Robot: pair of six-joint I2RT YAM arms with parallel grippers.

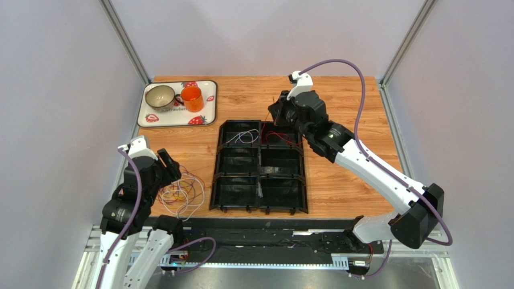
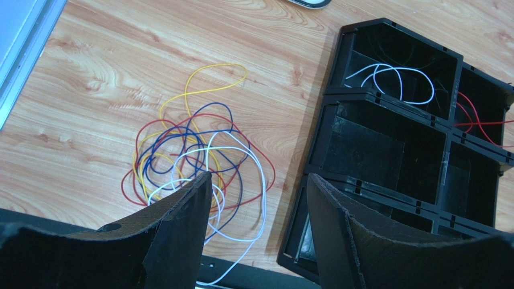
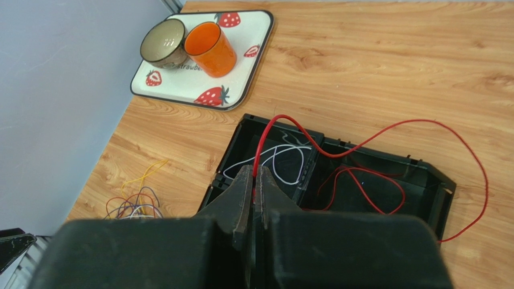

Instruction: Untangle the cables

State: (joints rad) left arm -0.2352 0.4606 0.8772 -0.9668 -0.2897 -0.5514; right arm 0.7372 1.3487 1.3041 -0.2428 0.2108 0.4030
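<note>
Cable tangle (image 2: 199, 159) (red, blue, yellow, white) lies on the counter (image 1: 338, 180), lower left of top view, just left of the black tray (image 1: 260, 174). White cable (image 1: 244, 137) sits in the tray's upper-left compartment. Red cable (image 3: 260, 144) trails over the upper-right compartment, clamped in the right fingers (image 3: 241, 192). Left fingers (image 2: 181, 229) are apart at the tangle's edge, holding nothing.

White arms (image 1: 374, 171); purple hoses (image 1: 362, 81); black left end effector (image 2: 258, 177)

Some cables (image 2: 199, 153) (white, blue) dip behind the left gripper (image 2: 259, 177).
</note>
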